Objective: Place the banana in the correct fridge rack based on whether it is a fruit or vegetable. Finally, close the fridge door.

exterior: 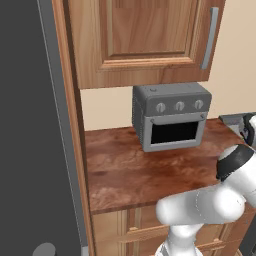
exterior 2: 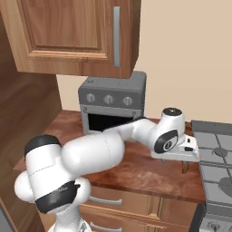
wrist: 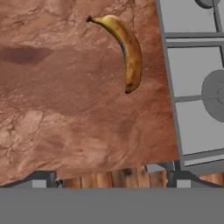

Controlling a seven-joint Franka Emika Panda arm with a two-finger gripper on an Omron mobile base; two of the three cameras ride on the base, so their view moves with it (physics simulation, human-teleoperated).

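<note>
The banana (wrist: pixel 132 57), yellow with a dark stem and brownish tip, lies on the brown wooden counter (wrist: pixel 65 109) close to the stove's edge. My gripper (wrist: pixel 111 180) hovers above it and looks straight down; its fingertips (wrist: pixel 43 179) stand wide apart with nothing between them, so it is open. The banana lies ahead of the fingers, not between them. In the right base view the hand (exterior 2: pixel 186 152) hangs over the counter's right end, and a sliver of the banana (exterior 2: pixel 184 167) peeks out beneath it. The dark grey fridge (exterior: pixel 25 125) stands at the far left.
A grey toaster oven (exterior: pixel 170 120) sits at the back of the counter under wooden wall cabinets (exterior: pixel 145 35). A grey stove (exterior 2: pixel 215 158) adjoins the counter on the right. The counter's front edge (wrist: pixel 113 175) lies just below the fingertips.
</note>
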